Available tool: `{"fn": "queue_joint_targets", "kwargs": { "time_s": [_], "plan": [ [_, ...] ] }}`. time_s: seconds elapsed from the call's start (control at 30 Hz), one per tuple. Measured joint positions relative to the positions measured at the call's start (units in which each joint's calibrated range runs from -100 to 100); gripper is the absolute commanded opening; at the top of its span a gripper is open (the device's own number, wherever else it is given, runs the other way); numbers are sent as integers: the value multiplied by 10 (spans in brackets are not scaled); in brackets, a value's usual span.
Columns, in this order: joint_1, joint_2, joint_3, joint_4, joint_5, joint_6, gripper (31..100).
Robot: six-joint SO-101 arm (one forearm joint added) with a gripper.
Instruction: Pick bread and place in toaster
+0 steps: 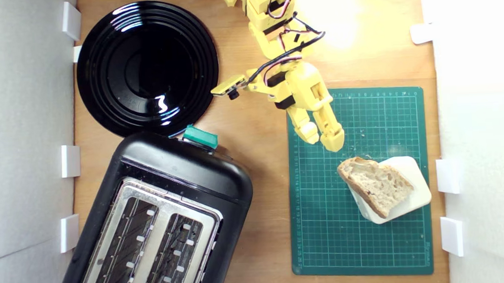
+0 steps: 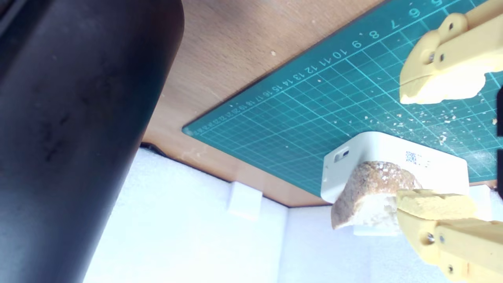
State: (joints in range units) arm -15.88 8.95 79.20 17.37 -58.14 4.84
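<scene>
the yellow plastic claw (image 1: 322, 138) hangs open and empty near the pale crusty half slice of bread (image 1: 376, 184); the bread lies on a cream rounded box (image 1: 414, 184) on the green cutting mat (image 1: 326, 241).

One piece of bread (image 1: 376, 183), one cream box (image 1: 412, 191), one toaster (image 1: 161, 224) with two slots, one black plate (image 1: 146, 67), one green cutting mat (image 1: 360, 239), one yellow arm (image 1: 291, 77) with two fingers (image 1: 333, 137).
</scene>
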Motion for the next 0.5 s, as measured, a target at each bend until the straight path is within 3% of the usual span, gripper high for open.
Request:
{"fn": "queue_joint_targets", "kwargs": {
  "time_s": [0.1,0.5],
  "plan": [
    [0,0,-2,0,0,0,947],
    [-16,58,-78,0,0,-2,947]
  ]
}}
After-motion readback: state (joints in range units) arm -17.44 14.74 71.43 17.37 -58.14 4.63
